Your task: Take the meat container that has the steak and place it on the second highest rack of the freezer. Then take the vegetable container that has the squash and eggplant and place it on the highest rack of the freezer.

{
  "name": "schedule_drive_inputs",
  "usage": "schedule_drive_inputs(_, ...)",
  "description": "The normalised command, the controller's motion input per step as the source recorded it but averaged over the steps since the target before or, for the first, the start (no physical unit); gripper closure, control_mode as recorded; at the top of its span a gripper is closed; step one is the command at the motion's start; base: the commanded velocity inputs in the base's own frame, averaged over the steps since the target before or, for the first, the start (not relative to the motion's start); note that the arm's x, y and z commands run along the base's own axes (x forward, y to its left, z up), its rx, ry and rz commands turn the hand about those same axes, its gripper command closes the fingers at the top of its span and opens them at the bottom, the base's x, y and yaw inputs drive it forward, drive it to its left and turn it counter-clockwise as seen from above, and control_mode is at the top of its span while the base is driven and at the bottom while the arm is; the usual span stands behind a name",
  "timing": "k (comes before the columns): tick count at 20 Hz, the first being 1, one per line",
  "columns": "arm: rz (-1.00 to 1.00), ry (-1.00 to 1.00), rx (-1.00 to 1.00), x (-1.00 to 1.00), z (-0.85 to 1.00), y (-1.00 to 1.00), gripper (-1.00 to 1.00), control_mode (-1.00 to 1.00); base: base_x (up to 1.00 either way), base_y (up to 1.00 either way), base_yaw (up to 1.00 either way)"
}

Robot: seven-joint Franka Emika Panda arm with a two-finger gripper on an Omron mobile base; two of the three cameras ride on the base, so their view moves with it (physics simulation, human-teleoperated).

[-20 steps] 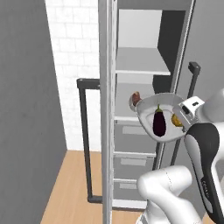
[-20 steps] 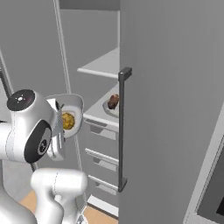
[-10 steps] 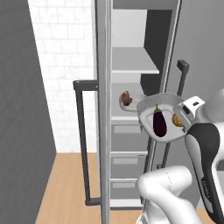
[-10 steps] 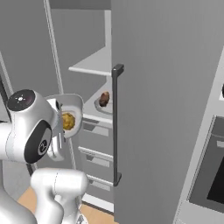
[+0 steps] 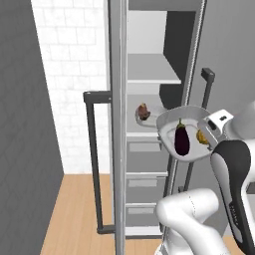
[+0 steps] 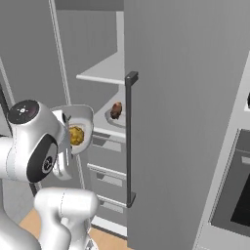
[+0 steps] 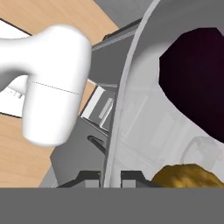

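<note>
Vegetable container: rigid, light, loose eggplant and squash roll; my gripper clenches its thin rim.

Flat, even rendered light, soft shadows inside the cabinet, sharp throughout, no glare.

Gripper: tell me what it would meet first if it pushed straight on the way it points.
The gripper is shut on the vegetable container's rim, so it already meets that; beyond lie the eggplant and squash, though depth is unclear.
</note>
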Motion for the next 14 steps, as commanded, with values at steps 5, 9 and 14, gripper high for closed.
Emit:
schedule_drive_inputs(5,0.00,0.00,0.00,0.00,0.00,0.00,1.00,1.00,0.00,0.08,0.00)
schedule_drive_inputs(9,-0.03,-0.24,0.02,0.23,0.11,0.19,1.00,-1.00,0.00,0.00,0.00)
schedule_drive_inputs(14,-0.09,-0.21,0.03,0.44,0.21,0.33,1.00,-1.00,0.00,0.00,0.00)
